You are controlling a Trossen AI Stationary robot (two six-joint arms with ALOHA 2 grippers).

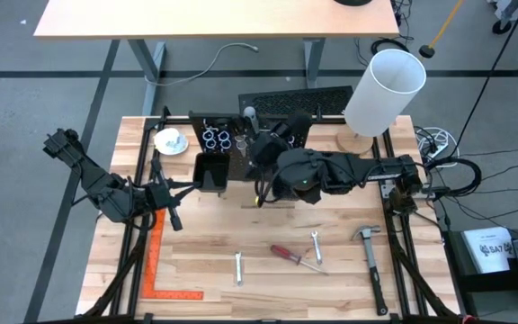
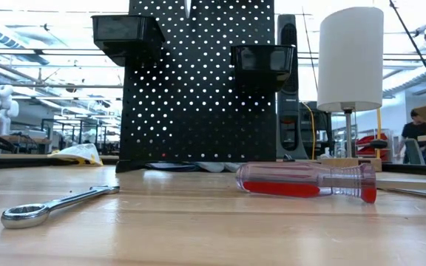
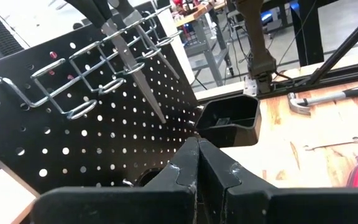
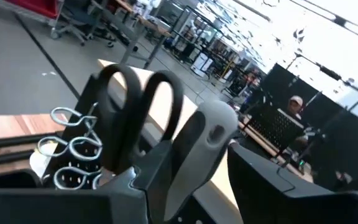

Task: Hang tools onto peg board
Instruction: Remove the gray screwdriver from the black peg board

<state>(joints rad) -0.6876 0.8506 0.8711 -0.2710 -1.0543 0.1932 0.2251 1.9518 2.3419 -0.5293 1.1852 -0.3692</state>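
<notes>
Upper centre, the right gripper (image 4: 185, 168) is partly open around a grey handle; left gripper (image 3: 197, 163) is closed, empty.

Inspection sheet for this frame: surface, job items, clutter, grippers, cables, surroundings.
Surface: wooden table, orange square at left front.
Job items: scissors at the ring holders on the peg board; red screwdriver, two wrenches and hammer lie on the table.
Clutter: white lamp, white cup.
Grippers: right gripper partly open around a grey handle; left gripper shut, empty.
Cables: bundle at right edge.
Surroundings: person far behind.
</notes>
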